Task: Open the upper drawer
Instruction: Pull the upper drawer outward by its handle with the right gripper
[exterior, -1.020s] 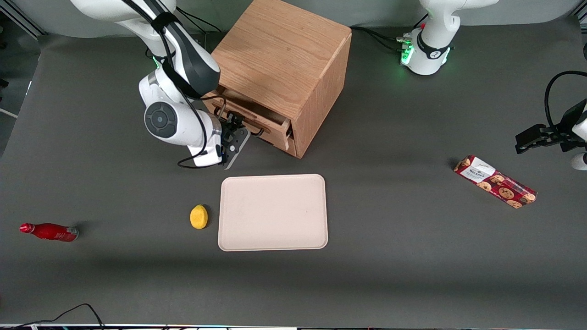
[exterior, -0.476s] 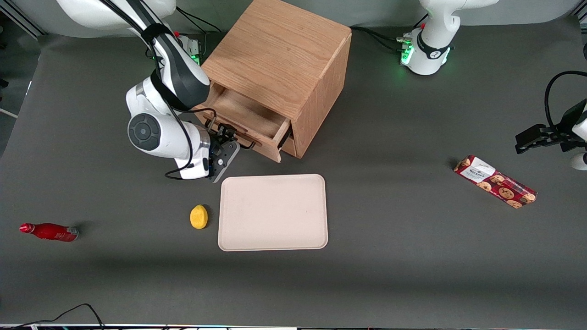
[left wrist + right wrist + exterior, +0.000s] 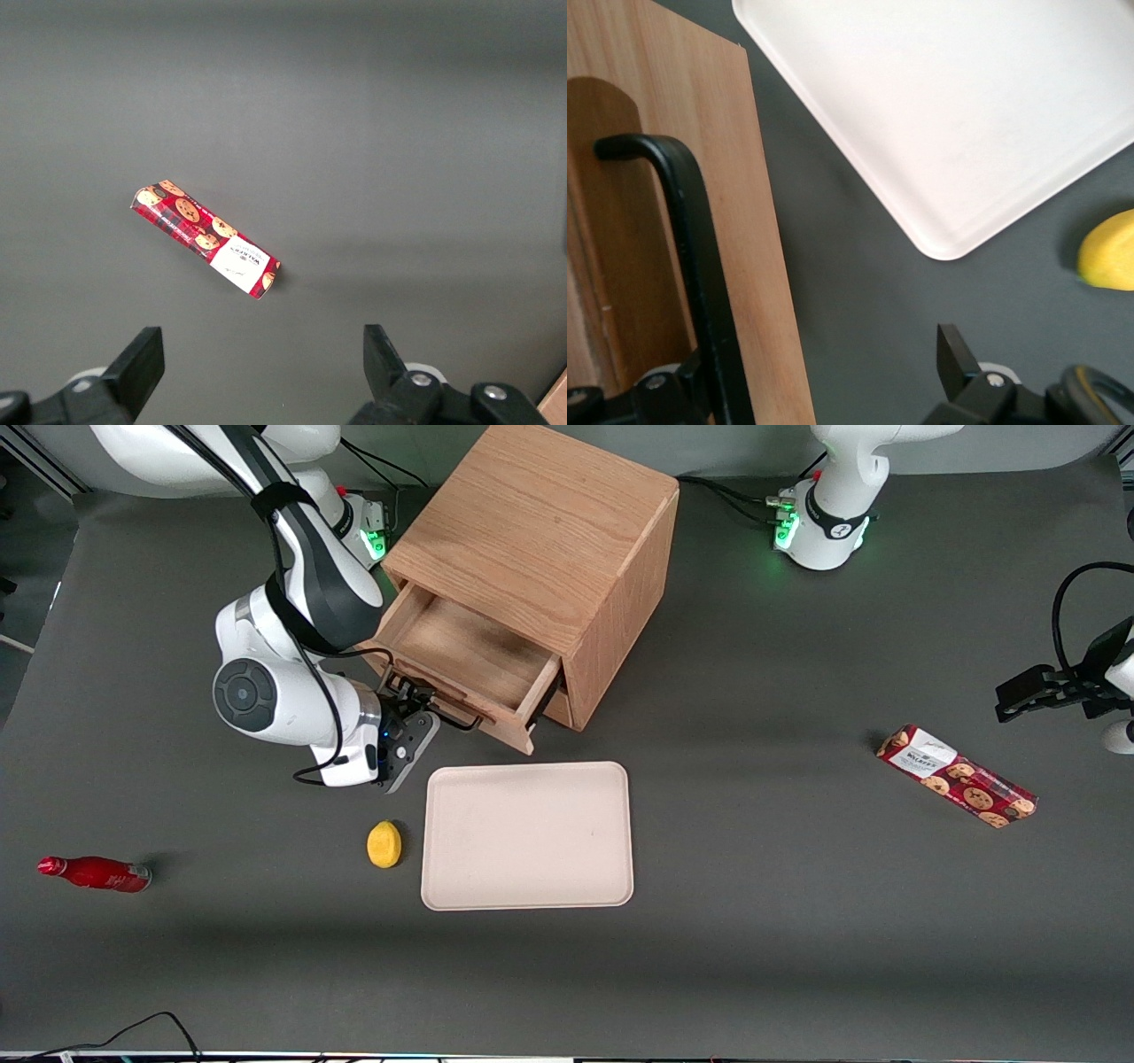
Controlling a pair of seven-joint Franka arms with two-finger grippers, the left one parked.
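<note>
The upper drawer of the oak cabinet is pulled well out, and its shallow wooden tray shows bare. Its thin black bar handle runs along the drawer front. My gripper is at the handle's end toward the working arm's end of the table. In the right wrist view the handle stands off the drawer front and passes close by one finger. The gripper is open, its fingers wide apart. A sliver of the lower drawer shows under the open one.
A beige tray lies flat just in front of the open drawer, nearer the front camera; it also shows in the right wrist view. A lemon lies beside it. A red bottle and a cookie pack lie at the table's ends.
The upper drawer has slid out from a small gap to well open. My gripper and wrist have moved with the handle, away from the cabinet toward the front camera.
</note>
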